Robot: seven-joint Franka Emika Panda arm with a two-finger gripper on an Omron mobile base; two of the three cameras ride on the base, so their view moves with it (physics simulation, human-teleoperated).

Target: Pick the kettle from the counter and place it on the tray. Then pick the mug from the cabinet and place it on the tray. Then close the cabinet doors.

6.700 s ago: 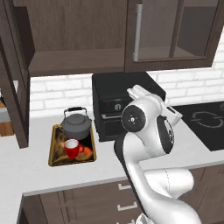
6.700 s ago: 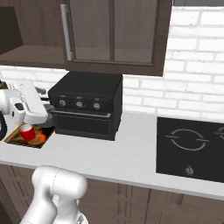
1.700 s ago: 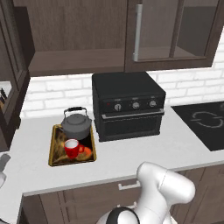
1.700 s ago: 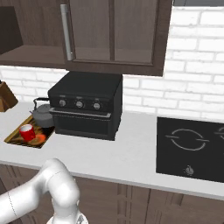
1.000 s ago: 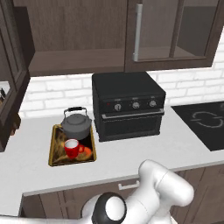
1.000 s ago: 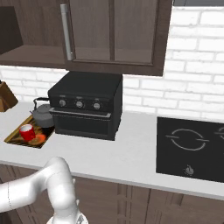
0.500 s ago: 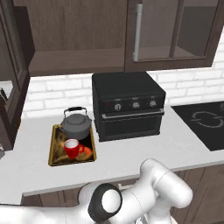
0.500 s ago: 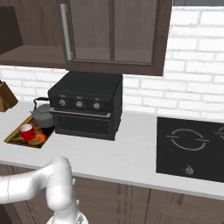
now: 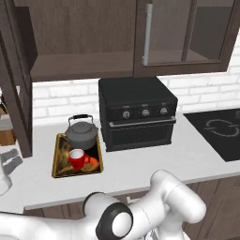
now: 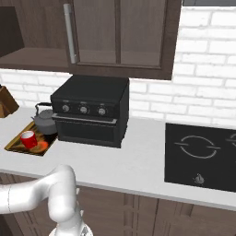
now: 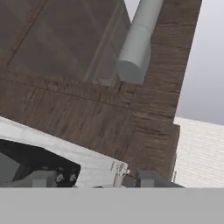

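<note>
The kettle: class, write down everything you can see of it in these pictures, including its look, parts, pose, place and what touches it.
The kettle is squat, round and dark grey, seemingly metal, with a small lid knob and an arched black handle over the top. It stands upright on the far end of the tray, which has a gold-yellow rim and lies on the counter. The red mug stands just in front of it on the same tray; the black oven is close on one side.
</note>
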